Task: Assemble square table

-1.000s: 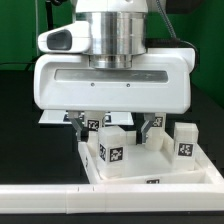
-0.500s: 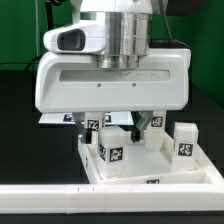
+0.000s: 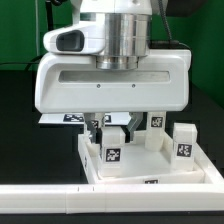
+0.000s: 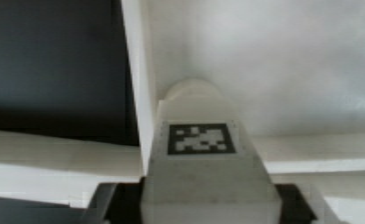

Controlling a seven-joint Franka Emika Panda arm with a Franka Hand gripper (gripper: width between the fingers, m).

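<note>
Now we see, in the exterior view, our gripper [image 3: 120,128] low over the square table [image 3: 150,165], which lies in the lower centre of the frame, just behind the long white bar fence [image 3: 60,200]. Compared with a second ago, the hand has turned slightly about its axis and the leg [image 3: 113,147] between the fingers sits at the same height. We judge this as screwing the leg into its socket. The wrist view shows the jaws clamped on that leg [image 4: 202,140]. Other legs [image 3: 184,143] stand upright on the slab toward the exterior view's right.
</note>
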